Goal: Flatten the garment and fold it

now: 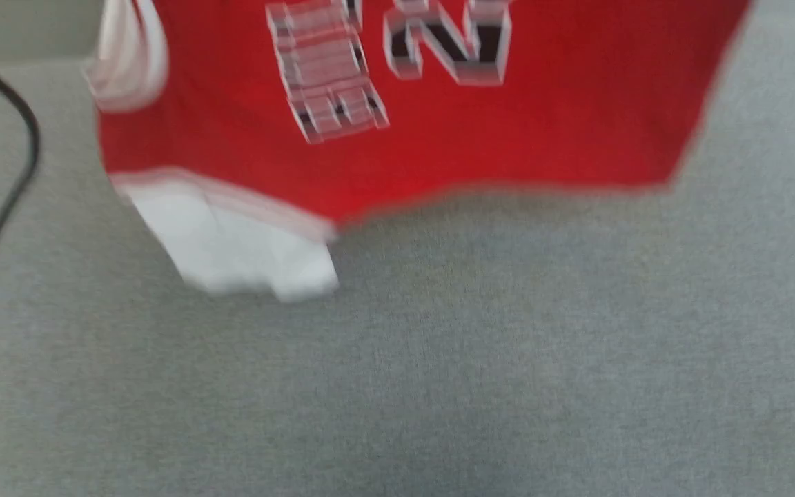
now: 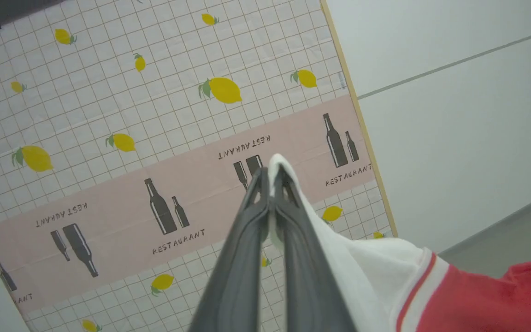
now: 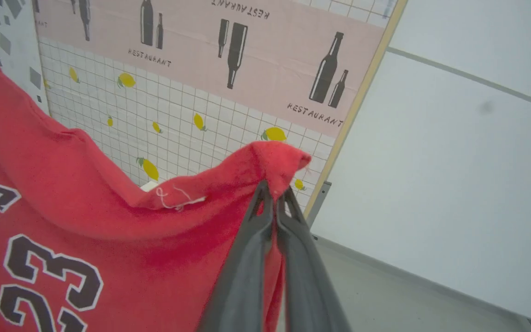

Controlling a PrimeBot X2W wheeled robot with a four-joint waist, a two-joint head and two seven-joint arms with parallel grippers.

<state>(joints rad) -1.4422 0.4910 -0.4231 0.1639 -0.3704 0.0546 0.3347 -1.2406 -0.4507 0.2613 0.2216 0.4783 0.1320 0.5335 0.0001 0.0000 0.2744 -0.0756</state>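
Note:
The garment (image 1: pixel 425 138), a red T-shirt with white sleeves and a black, white-outlined number print, hangs in the air above the grey surface (image 1: pixel 439 379); the head view is blurred. A white sleeve (image 1: pixel 232 248) dangles at its lower left edge. In the left wrist view my left gripper (image 2: pixel 272 177) is shut on white sleeve cloth (image 2: pixel 367 263), which trails down to the right into the red body. In the right wrist view my right gripper (image 3: pixel 274 191) is shut on a bunched red edge of the garment (image 3: pixel 85 230), which hangs to the left with "23" showing.
A black cable (image 1: pixel 4 172) curves down the left of the grey surface. Behind the grippers stands a panel (image 2: pixel 155 138) covered with a lemon-and-bottle patterned cloth, and beside it a plain white wall (image 3: pixel 454 184).

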